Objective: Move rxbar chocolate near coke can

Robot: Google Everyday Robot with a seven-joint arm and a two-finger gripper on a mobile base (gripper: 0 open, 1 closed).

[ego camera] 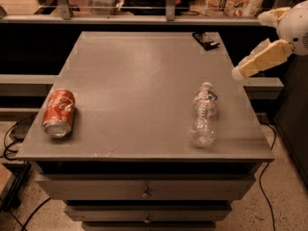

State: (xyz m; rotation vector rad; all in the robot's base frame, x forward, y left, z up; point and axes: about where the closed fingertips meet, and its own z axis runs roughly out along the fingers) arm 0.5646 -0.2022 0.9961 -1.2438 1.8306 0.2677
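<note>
Gripper [239, 71] hangs in the air off the right edge of the table [134, 71], empty; it is fully open. Nearest it, the rxbar chocolate [206, 39] lies flat at the far right corner, not yet grasped. A clear plastic water bottle [204, 114] lies on its side toward the front right. The coke can [58, 113] lies on its side at the front left, well apart from the bar, so reach, grasp, carry and placement all seem left to do. The grey top sits over drawers [144, 189]; cables [13, 137] trail on the speckled floor.
</note>
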